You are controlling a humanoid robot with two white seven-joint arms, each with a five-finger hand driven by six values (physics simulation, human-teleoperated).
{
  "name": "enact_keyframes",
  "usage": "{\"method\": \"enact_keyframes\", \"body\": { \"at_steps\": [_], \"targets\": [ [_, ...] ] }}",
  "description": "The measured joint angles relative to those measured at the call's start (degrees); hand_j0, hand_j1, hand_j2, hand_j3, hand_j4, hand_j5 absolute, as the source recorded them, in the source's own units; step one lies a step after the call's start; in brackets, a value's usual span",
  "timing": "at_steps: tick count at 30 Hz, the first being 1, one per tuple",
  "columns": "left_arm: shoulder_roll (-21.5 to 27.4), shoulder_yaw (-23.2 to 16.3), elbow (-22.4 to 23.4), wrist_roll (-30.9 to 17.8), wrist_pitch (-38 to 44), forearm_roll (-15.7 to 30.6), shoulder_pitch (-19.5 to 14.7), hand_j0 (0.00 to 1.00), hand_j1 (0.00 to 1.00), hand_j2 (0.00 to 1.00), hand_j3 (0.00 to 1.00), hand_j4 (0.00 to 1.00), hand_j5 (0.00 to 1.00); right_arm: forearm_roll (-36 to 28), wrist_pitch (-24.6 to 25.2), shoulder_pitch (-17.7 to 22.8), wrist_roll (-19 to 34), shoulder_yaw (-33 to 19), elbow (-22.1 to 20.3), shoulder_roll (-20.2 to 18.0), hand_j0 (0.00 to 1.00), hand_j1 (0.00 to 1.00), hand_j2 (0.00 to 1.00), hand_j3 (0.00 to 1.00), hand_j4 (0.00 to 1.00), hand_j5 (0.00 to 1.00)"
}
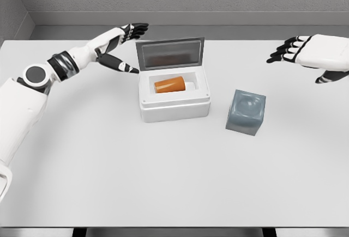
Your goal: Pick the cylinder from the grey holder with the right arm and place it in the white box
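Inside white box (174,109), orange cylinder (170,85), far end partly hidden.

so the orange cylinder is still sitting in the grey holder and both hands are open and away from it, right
Not quite. The head view shows the orange cylinder lying inside the white box, and the grey holder is empty. The rest holds: the left hand and right hand are both open and away from it.

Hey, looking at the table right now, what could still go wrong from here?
1. The left hand hovers open right beside the box's raised lid; a small swing could knock the lid shut or shift the box.
2. The cylinder lies on its side inside, so a bump might roll it.
3. The right hand, if it swings in low, could clip the holder.
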Motion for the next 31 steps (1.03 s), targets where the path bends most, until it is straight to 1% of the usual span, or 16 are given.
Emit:
{"method": "enact_keyframes", "body": {
  "at_steps": [2,4,5,9,12,14,15,18,20,23,27,31],
  "targets": [
    [0.17,-0.03,-1.17,0.00,0.00,-0.02,0.53,1.00,1.00,1.00,1.00,1.00,1.00,0.01,0.00,-0.09,0.00,-0.01,-1.58,-0.20,1.00,1.00,1.00,1.00,1.00,1.00],
    [0.79,-0.09,-3.28,0.00,0.06,-0.04,1.93,1.00,1.00,1.00,1.00,1.00,1.00,-0.08,0.01,-0.18,0.00,-0.01,-2.94,-0.42,1.00,1.00,1.00,1.00,1.00,1.00],
    [1.10,-0.09,-4.13,0.00,0.12,-0.01,2.02,1.00,1.00,1.00,1.00,1.00,1.00,-0.09,0.01,-0.18,0.00,-0.01,-3.34,-0.58,1.00,1.00,1.00,1.00,1.00,1.00],
    [1.73,-0.12,-5.98,0.00,0.18,0.03,2.46,1.00,1.00,1.00,1.00,1.00,1.00,-0.11,0.01,-0.44,0.00,-0.02,-4.07,-1.02,1.00,1.00,1.00,1.00,1.00,1.00],
    [1.97,-0.13,-8.72,0.00,0.28,0.03,4.22,1.00,1.00,1.00,1.00,1.00,1.00,-0.12,0.01,-0.53,0.00,-0.02,-4.24,-1.44,1.00,1.00,1.00,1.00,1.00,1.00],
    [2.80,-0.03,-11.48,0.02,0.54,0.49,5.71,1.00,1.00,1.00,1.00,1.00,1.00,-0.11,0.01,-0.44,0.00,-0.02,-4.33,-1.79,1.00,1.00,1.00,1.00,1.00,1.00],
    [3.46,-0.03,-12.90,0.04,0.63,1.38,6.42,1.00,1.00,1.00,1.00,1.00,1.00,-0.11,0.01,-0.44,0.00,-0.02,-4.36,-1.89,1.00,1.00,1.00,1.00,1.00,1.00],
    [6.31,-0.38,-17.30,0.02,0.63,4.68,6.94,1.00,1.00,1.00,1.00,1.00,1.00,-0.11,0.01,-0.44,0.00,-0.02,-4.45,-2.05,1.00,1.00,1.00,1.00,1.00,1.00],
    [7.97,-0.48,-19.13,0.01,0.66,6.58,6.86,1.00,1.00,1.00,1.00,1.00,1.00,-0.11,0.01,-0.44,0.00,0.00,-4.53,-2.10,1.00,1.00,1.00,1.00,1.00,1.00],
    [10.84,-0.49,-19.77,0.00,0.68,8.04,6.77,1.00,1.00,1.00,1.00,1.00,1.00,-0.11,0.01,-0.44,0.00,0.03,-4.87,-2.13,1.00,1.00,1.00,1.00,1.00,1.00],
    [14.39,-0.41,-17.05,0.00,0.16,8.57,7.29,1.00,1.00,1.00,1.00,1.00,1.00,-0.12,0.01,-0.35,0.00,0.05,-5.08,-2.14,1.00,1.00,1.00,1.00,1.00,1.00],
    [15.47,-0.39,-15.27,0.00,-0.62,8.39,8.09,1.00,1.00,1.00,1.00,1.00,1.00,-0.12,0.01,-0.35,0.00,0.06,-5.14,-2.15,1.00,1.00,1.00,1.00,1.00,1.00]
  ]
}}
